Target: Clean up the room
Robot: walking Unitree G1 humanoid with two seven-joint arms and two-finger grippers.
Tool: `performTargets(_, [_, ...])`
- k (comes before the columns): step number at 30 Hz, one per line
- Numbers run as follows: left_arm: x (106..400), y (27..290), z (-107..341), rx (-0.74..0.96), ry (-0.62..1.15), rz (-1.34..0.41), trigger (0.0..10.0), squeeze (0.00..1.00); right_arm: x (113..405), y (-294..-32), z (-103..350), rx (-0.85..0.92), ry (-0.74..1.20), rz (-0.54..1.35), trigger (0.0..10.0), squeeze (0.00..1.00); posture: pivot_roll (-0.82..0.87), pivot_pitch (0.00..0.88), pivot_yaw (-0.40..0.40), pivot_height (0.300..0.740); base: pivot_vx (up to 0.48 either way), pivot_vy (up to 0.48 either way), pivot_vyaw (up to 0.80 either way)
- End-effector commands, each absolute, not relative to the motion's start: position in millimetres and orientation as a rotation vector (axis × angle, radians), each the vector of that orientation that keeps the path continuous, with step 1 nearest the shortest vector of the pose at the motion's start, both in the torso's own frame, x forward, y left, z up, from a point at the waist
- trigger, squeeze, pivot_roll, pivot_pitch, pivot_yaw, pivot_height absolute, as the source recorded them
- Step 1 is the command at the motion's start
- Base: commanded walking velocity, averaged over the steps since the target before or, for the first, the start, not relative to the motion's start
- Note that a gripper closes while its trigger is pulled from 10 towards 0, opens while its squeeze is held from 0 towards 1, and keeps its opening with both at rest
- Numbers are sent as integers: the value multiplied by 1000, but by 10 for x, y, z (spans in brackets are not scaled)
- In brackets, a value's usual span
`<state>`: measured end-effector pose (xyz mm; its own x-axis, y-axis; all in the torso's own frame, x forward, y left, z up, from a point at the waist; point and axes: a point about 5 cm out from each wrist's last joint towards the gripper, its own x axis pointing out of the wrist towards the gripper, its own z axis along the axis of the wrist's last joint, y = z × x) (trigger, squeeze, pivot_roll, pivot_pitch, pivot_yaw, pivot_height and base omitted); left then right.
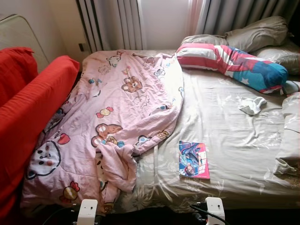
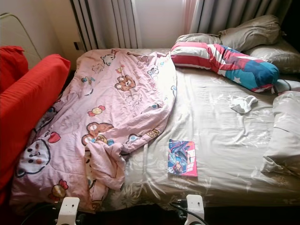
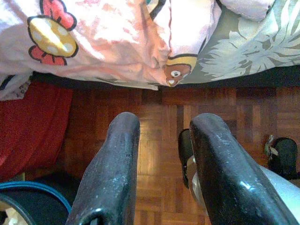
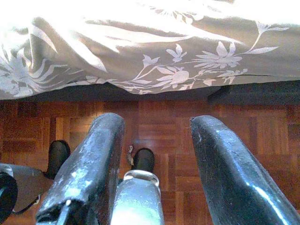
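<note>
Bed (image 1: 225,136) with grey floral sheet, seen from its long side. Pink cartoon quilt (image 1: 117,112) lies bunched over the bed's left half, 1 corner hanging off the near edge. Book (image 1: 193,160) with a bright cover lies flat on the sheet by the near edge, just beside the quilt's hem, not touching it. White sock (image 1: 252,105) lies crumpled on the sheet further up, near the striped red, white and blue pillow (image 1: 234,61). At least 3 grey pillows (image 1: 255,33) sit at the head. Red cover (image 1: 28,108) lies left of the bed, against the quilt.

Left gripper (image 3: 161,168) hangs low over the parquet floor (image 3: 159,112) below the quilt's edge, fingers apart, nothing between them. Right gripper (image 4: 157,164) hangs likewise below the sheet's edge, fingers apart, empty.
</note>
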<state>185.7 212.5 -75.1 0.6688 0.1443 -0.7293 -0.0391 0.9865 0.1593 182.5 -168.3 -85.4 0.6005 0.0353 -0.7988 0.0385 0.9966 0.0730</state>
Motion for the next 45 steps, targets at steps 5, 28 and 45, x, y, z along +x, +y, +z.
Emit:
performTargets(5, [1828,2140,-763,134,838,112,10000,0,1819,-1694,-856,87,926,-9,10000,0,67,48,-12,740,0,-344,0])
performTargets(28, [2308,2171,-397,123,548,100,10000,0,2210,-1753,-600,80,707,-17,10000,0,26,58,-21,740,0,-24,0])
performTargets(45, [2630,1969,11,72,231,29,10000,0,2546,-1685,-272,93,433,20,10000,0,1,35,-50,740,0,0,0])
